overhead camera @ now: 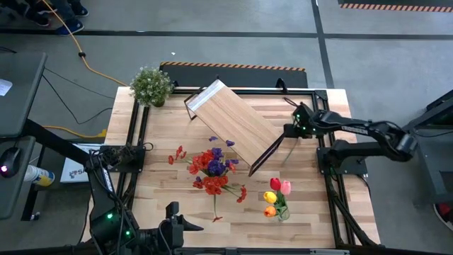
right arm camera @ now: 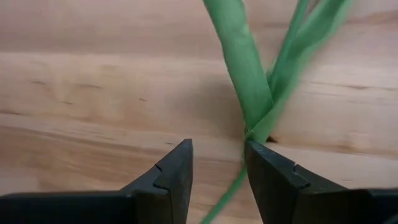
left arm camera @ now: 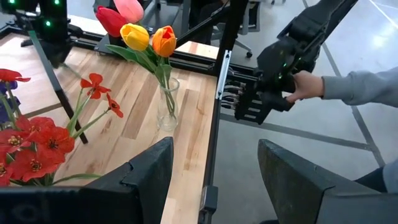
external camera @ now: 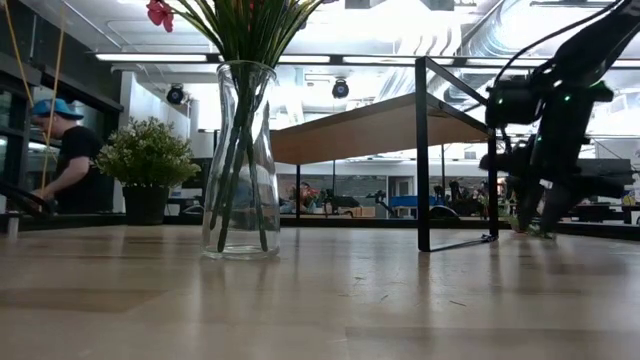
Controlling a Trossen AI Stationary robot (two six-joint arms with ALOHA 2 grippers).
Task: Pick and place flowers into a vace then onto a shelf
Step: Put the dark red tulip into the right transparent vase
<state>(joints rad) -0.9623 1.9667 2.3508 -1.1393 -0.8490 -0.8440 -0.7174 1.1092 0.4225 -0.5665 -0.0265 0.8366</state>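
A loose flower's green stem point(right arm camera: 239, 56) lies on the table by the shelf's right leg point(overhead camera: 272, 152). My right gripper point(right arm camera: 217, 149) points down at it, open, low over the wood. The thin end of the stem point(right arm camera: 224, 196) runs between its fingers. The light-wood shelf point(overhead camera: 230, 124) stands askew mid-table on black legs. Red and purple flowers point(overhead camera: 212, 173) stand in a glass vase point(external camera: 240, 160). Tulips point(left arm camera: 140, 28) fill a second small vase point(left arm camera: 166, 106) near the front right. My left gripper point(left arm camera: 214, 155) hangs open above the table's near edge. My right gripper comes from above with its fingers across the stem, near where a leaf joins it point(right arm camera: 258, 127). One fingertip point(right arm camera: 261, 155) stands right beside that joint. I cannot tell whether it touches the stem, which lies flat on the table.
A bushy potted plant point(overhead camera: 151, 86) stands at the far left corner. Beyond the table's right edge a person's hand point(left arm camera: 305, 87) holds a dark control arm. Another person point(external camera: 65, 150) shows in the room behind. Bare wood lies to the right of the shelf.
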